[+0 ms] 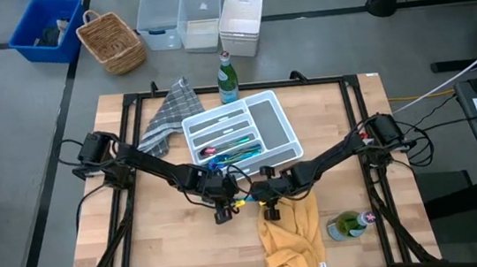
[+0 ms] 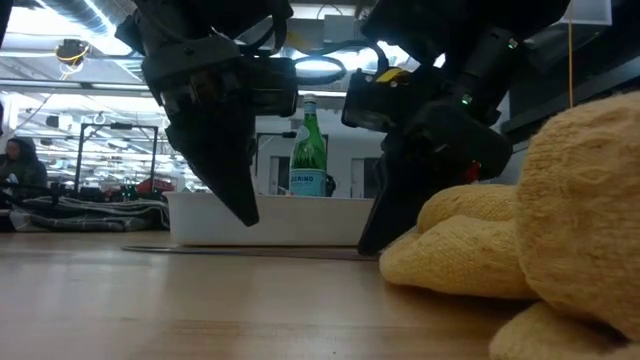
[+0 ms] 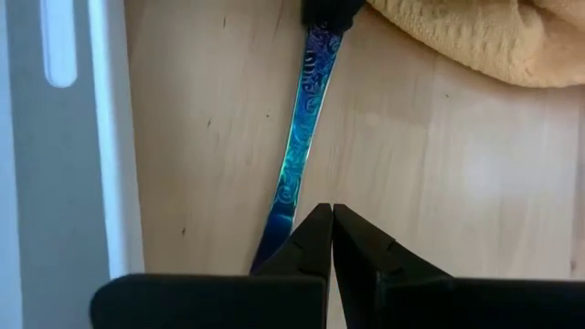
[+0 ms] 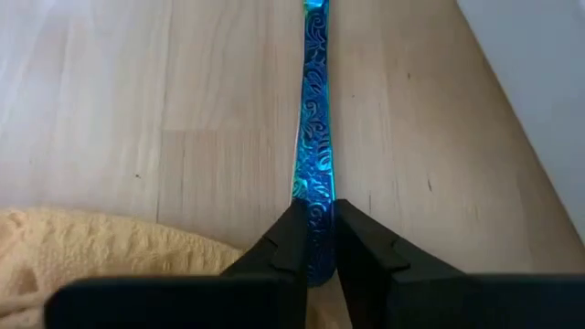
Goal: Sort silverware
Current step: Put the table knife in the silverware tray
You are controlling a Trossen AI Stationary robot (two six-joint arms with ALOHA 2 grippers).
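Right gripper [image 4: 314, 245] pinching blue knife [image 4: 315, 137] near tray [image 1: 285, 137]; left gripper [image 3: 331, 239] pressed together just beside. Risk: slipping from narrow grip, bumping the left.

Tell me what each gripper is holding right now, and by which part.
The right gripper pinches one end of the blue patterned utensil lying on the table; which end cannot be told. The left gripper is shut beside the other end, holding nothing.
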